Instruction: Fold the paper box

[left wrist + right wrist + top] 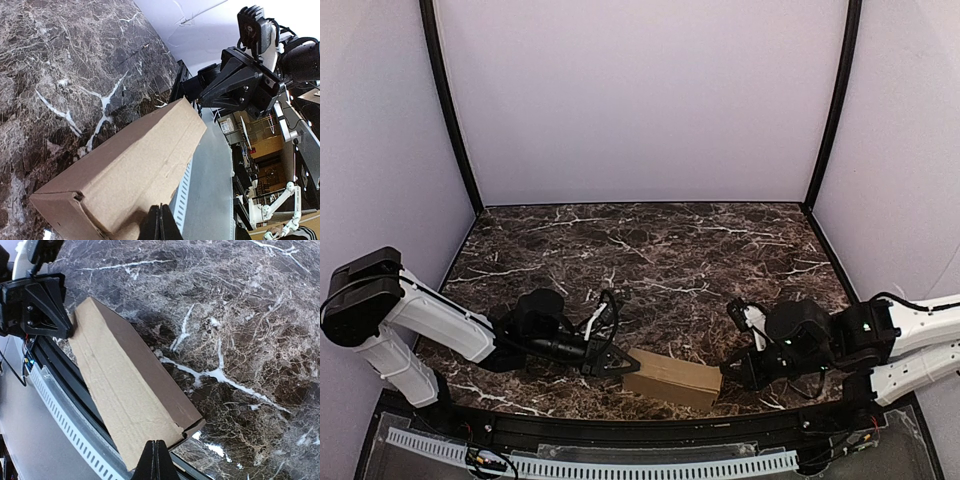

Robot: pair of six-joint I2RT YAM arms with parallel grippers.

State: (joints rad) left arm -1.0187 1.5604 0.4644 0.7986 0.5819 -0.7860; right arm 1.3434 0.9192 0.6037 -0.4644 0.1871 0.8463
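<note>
Top external view first: the paper box [672, 378] lies closed up as a long brown block at the front of the marble table [650, 250], between my two hands, its long side running nearly along the black rail [620, 427] at the near edge, with the right end a touch nearer that rail. My left gripper [620, 366] sits at the box's left end, fingers pressed fully together with nothing between them, tips right at the cardboard; whether they actually touch it I cannot tell. My right gripper [723, 372] mirrors it at the right end, also fully closed on nothing. Over on the left wrist view, my joined fingers [160, 226] point straight along the top face of the box, and a small notch shows at the near corner where an end flap tucks in. On the right wrist view, the end flap [192, 427] stands slightly proud at the near corner, just beside my fingertips [157, 460]. Room to move: the front is tight, with rail and white toothed strip [600, 465] just beside the box's near long edge. Behind the box the marble runs bare to the back wall [640, 100] and out to both side walls, well apart from either arm.
</note>
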